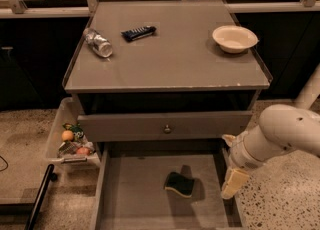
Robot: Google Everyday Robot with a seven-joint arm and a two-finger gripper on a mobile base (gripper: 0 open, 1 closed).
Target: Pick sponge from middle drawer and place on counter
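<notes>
The sponge (180,184) lies dark green face up on the floor of the open middle drawer (135,194), right of its centre. My gripper (230,161) hangs at the end of the white arm over the drawer's right wall, to the right of the sponge and apart from it. Its two pale fingers stand apart, one low (232,183) and one higher, and hold nothing. The grey counter (170,59) is above, with a chipped front edge.
On the counter lie a plastic bottle (98,43) at the left, a dark blue snack-bar wrapper (138,32) and a white bowl (234,38) at the right. A closed drawer front with a knob (167,129) sits above the open drawer. A bin with fruit (70,141) stands at the left.
</notes>
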